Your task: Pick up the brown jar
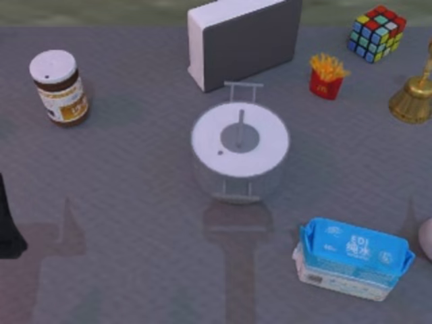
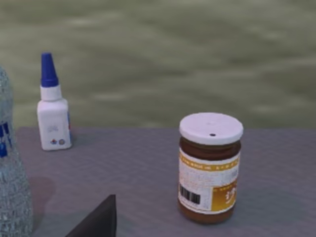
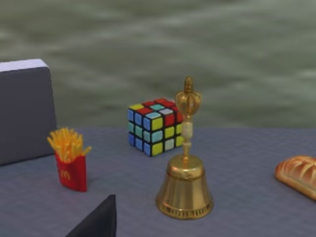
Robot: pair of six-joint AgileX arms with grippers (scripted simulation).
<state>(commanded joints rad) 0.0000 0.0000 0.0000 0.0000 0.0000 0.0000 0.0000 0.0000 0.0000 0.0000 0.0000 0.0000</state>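
eyeing the brown jar (image 1: pixel 59 88), upright at far left of table, nothing touching it. our left arm (image 1: pixel 9 223) sits at left edge; can't tell if either gripper's apart or together. risk: an off-centre approach tips the jar or clips its lid.

This is looking like a rendered test scene rather than a real room: a grey table (image 1: pixel 135 223) is carrying unrelated props, a puzzle cube (image 1: pixel 376 32), fries box (image 1: pixel 327 75), brass bell (image 3: pixel 185 187), wipes pack (image 1: pixel 352 258) and glue bottle (image 2: pixel 53 111), with a blurred greenish backdrop lying behind.
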